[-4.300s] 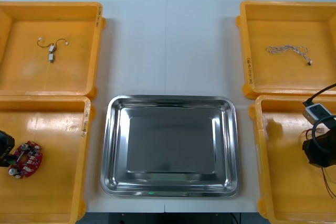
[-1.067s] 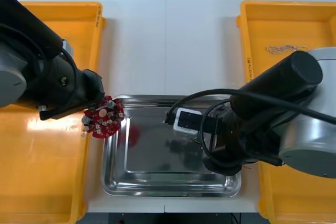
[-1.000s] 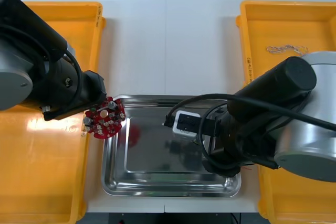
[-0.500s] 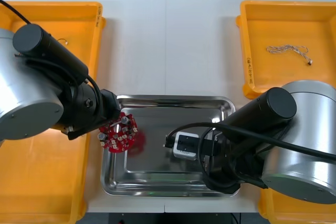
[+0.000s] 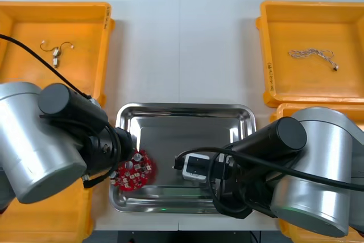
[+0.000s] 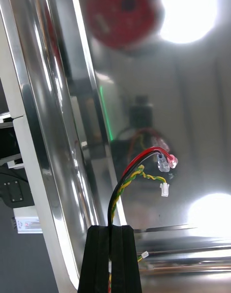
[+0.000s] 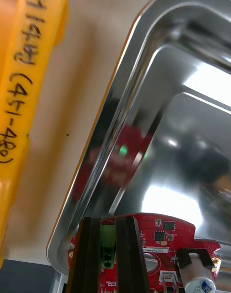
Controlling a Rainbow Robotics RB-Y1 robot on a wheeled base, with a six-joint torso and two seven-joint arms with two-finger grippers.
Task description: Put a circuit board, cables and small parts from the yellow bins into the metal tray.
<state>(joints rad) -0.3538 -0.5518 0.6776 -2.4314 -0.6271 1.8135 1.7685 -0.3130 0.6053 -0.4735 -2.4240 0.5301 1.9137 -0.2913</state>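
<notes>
Light tabletop (image 5: 182, 44) carries a shiny metal tray (image 5: 185, 108) at its near middle, with yellow bins on either side. In the left wrist view, the left gripper (image 7: 108, 254) has its black fingers (image 7: 89, 254) pinched on a green connector (image 7: 108, 245) at the edge of the round red circuit board (image 7: 159, 235). The board hangs over the tray's near left corner, by the sloping wall, which mirrors it as a red blur; whether it touches the metal cannot be told. Just outside that rim lies a strip of table, then the orange wall of the near left bin (image 7: 29, 57), marked with handwriting. In the right wrist view, the right gripper (image 6: 113, 259) has its fingers closed to a narrow gap, clamping the red and yellow cable (image 6: 139, 170). The cable's free end, tipped with small clear plugs, reaches out just above the tray floor, whose polish reflects it. In the front view the left arm's grey bulk hides most of the near left bin and the tray's left rim, while the right arm covers the tray's near right corner and much of the near right bin (image 5: 278, 112). Well apart from both grippers, the far left bin (image 5: 108, 38) holds small parts on thin wires, and the far right bin (image 5: 264, 49) holds a twisted cable (image 5: 311, 55).
</notes>
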